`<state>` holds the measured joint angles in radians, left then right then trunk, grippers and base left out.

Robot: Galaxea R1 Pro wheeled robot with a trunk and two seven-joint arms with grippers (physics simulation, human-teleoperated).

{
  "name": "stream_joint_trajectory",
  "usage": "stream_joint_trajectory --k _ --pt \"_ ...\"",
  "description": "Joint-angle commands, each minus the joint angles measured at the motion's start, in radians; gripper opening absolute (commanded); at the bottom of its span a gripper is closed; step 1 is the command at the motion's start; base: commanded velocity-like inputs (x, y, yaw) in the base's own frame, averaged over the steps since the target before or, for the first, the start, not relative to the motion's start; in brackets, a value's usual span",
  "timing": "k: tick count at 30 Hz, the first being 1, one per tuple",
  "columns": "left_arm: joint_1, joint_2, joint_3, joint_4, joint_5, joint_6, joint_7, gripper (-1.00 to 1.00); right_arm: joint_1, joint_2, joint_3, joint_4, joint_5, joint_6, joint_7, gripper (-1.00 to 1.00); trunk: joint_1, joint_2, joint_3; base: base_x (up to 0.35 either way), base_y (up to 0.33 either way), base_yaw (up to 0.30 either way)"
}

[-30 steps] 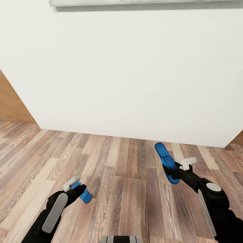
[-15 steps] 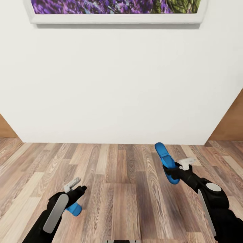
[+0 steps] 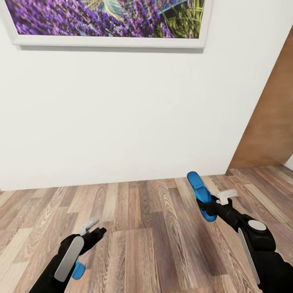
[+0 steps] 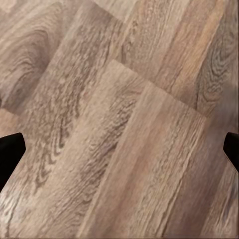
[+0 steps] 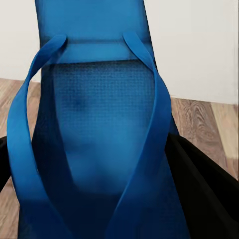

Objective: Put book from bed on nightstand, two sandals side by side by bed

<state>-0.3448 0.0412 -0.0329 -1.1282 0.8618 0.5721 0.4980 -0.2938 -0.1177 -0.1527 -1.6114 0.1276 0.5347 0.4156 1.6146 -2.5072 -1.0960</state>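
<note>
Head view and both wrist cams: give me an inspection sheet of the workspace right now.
Surface: wood-plank floor, bare ahead.
Job's things: one blue sandal in the right hand; a blue piece shows under the left forearm, likely the other sandal. No book, bed or nightstand seen.
Clutter: nothing seen.
Hands: right shut on sandal; left hand has its fingertips wide apart over floor.
Cables: nothing seen.
Surroundings: white wall, lavender picture, brown panel.

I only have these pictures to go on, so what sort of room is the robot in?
Probably a room in a home, though which one cannot be told: a white wall with a framed lavender picture, a wood-plank floor, and a blue sandal held in the right gripper.
</note>
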Motion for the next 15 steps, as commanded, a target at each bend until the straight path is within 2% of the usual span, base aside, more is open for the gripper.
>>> stream_joint_trajectory --k 1,5,11,13,15 --pt "0.0 0.002 -0.003 -0.001 0.01 0.0 0.008 1.0 -0.001 0.0 -0.001 -0.001 0.01 0.004 0.006 -1.0 -0.001 0.0 0.003 0.0 0.0 -0.266" --pt "0.0 0.004 -0.003 0.006 0.009 0.0 0.002 1.0 0.0 0.009 0.001 -0.001 0.011 0.004 0.001 -1.0 -0.002 0.001 0.019 0.0 0.0 -0.266" --pt "0.0 0.004 -0.008 0.016 0.007 -0.004 -0.002 1.0 0.002 0.035 0.002 -0.001 0.02 0.003 -0.003 -1.0 -0.002 0.001 0.019 0.0 0.0 -0.266" --pt "0.0 0.006 -0.048 0.014 -0.007 -0.007 -0.006 1.0 0.005 0.038 0.002 -0.001 0.021 -0.001 -0.003 -1.0 -0.002 0.001 0.019 -0.029 0.008 -0.21" --pt "0.0 0.007 -0.062 0.014 -0.016 -0.008 -0.009 1.0 0.005 0.038 0.002 -0.001 0.021 -0.003 -0.003 -1.0 -0.002 0.001 0.019 -0.08 0.054 -0.124"
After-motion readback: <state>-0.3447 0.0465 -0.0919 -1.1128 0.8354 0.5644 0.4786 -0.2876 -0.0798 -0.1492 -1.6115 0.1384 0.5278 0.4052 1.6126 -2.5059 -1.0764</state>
